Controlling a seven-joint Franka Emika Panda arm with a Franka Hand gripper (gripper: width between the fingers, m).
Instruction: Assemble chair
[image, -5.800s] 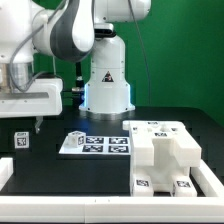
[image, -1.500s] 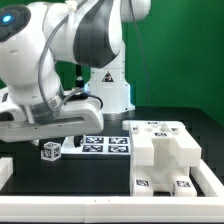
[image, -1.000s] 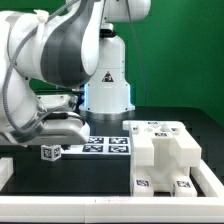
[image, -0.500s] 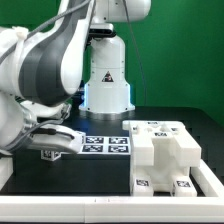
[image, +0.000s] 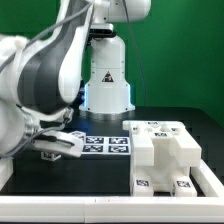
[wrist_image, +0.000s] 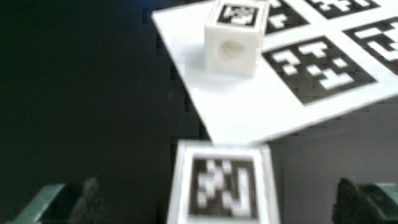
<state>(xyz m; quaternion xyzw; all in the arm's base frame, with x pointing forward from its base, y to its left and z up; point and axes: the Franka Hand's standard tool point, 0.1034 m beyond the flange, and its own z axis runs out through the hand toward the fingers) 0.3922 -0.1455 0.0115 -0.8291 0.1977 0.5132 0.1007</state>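
Tool (wrist_image: 217, 203): open, jaws spread wide, dark fingertips (wrist_image: 70, 200) on either side of tagged white piece (wrist_image: 219, 180), no contact visible. Held low over tabletop (image: 95, 175), toward the edge on the exterior view's left.
Tagged white piece: flat on bare black tabletop, tag up, just beside a corner of marker board (wrist_image: 231, 110).
Second white piece (wrist_image: 231, 45): upright on marker board near same corner, tag on top, round hole in side.
Blocky white assembly (image: 165, 150): joined chair parts, tags on several faces, near the camera-side corner on the exterior view's right, well apart from tool.

Bright even exterior light, wrist view dim, soft, blurred
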